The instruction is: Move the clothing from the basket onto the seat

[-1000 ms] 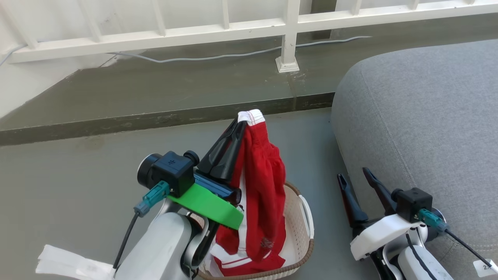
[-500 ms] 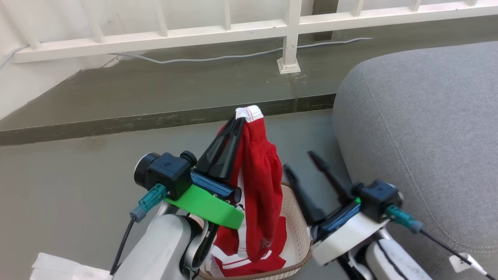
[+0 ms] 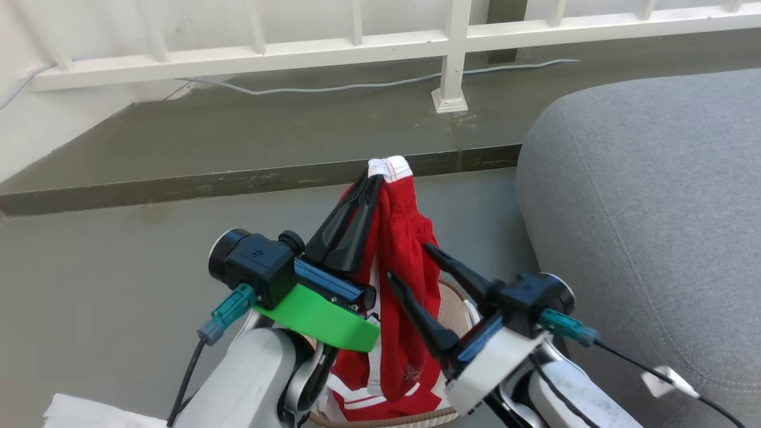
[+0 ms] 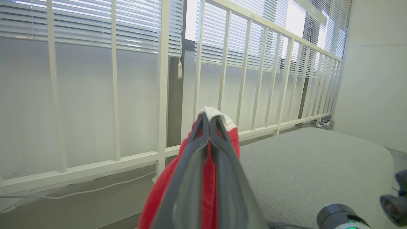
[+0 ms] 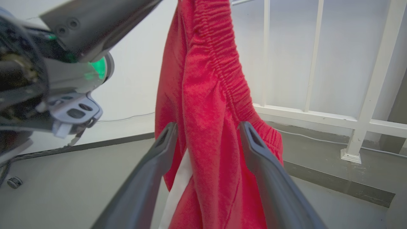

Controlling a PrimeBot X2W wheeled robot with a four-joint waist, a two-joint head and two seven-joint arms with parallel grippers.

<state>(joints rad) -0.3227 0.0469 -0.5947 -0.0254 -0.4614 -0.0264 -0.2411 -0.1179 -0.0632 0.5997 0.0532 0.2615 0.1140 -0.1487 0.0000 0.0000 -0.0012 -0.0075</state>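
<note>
Two tools — our left tool (image 3: 371, 178) is clenched on the white top edge of the red clothing (image 3: 395, 238), which hangs over the basket (image 3: 450, 303). Our right tool (image 3: 408, 261) is spread wide, one finger on each side of the cloth. More red and white cloth lies in the basket, beside the grey seat (image 3: 642, 208). We see a small mark (image 3: 409, 373) low on the cloth — too tiny to read.

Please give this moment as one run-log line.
left gripper: shut on red garment with white trim | right gripper: open, fingers astride it | cream perforated basket: below garment
</note>
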